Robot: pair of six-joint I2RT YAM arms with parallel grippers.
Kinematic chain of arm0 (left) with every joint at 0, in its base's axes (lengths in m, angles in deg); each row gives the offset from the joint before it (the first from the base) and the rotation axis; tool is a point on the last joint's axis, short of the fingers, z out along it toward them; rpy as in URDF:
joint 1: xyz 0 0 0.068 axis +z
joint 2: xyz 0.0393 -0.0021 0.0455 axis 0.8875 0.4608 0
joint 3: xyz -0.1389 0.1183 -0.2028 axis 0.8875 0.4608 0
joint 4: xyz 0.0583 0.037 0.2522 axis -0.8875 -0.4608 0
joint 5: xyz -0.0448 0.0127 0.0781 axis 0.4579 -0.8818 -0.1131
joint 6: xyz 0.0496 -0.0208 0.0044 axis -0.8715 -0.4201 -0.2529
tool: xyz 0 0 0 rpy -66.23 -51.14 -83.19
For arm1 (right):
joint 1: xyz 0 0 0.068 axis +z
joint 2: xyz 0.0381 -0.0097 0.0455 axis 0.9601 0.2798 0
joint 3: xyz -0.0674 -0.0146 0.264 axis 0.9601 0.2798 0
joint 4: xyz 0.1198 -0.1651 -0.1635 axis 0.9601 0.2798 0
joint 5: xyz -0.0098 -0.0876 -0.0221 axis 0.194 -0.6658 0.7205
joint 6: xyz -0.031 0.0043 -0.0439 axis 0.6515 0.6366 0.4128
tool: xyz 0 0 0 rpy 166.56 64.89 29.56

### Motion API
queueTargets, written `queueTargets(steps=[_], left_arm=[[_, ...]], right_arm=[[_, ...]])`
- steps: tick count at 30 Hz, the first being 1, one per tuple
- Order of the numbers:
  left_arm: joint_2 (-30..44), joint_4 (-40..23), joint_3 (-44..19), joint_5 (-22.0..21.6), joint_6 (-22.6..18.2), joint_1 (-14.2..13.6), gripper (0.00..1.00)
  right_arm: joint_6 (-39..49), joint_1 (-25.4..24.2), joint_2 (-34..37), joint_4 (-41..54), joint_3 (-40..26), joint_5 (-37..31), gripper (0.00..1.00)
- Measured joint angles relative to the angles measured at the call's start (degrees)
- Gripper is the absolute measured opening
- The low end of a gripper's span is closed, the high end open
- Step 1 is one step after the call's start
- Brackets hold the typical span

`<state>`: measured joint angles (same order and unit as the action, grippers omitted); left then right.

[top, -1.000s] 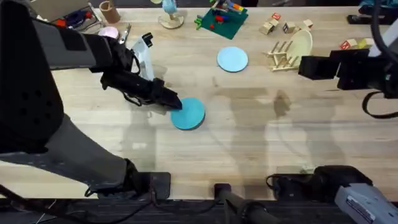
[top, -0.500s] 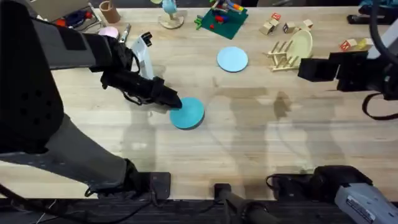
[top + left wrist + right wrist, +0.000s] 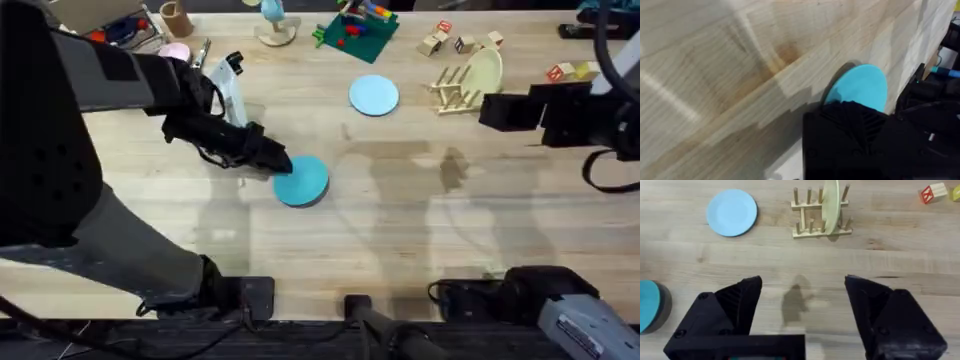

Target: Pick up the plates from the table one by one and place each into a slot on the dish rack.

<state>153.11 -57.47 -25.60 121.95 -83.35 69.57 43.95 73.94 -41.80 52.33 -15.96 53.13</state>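
Overhead, we see the left pincer [image 3: 282, 168] at the left edge of the teal plate [image 3: 303, 182], which is raised a little off the counter [image 3: 400, 230]; its fingers grip the rim. Our pale plate [image 3: 374, 95] lies flat farther back, near the rack [image 3: 455, 90], where a cream plate [image 3: 484, 70] stands on edge in a slot. Right pincer [image 3: 802, 305] hangs spread and empty over bare wood.
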Motion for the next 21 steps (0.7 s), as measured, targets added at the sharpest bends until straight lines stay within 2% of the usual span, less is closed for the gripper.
queueTargets(steps=[11,21], left_arm=[[0.0,1.0,-0.5,-0.6,3.4,-1.0,0.041],[0.0,1.0,-0.9,-1.3,3.8,-1.6,0.041]], right_arm=[[0.0,0.0,0.0,0.0,0.0,0.0,0.996],[0.0,0.0,0.0,0.0,0.0,0.0,0.995]])
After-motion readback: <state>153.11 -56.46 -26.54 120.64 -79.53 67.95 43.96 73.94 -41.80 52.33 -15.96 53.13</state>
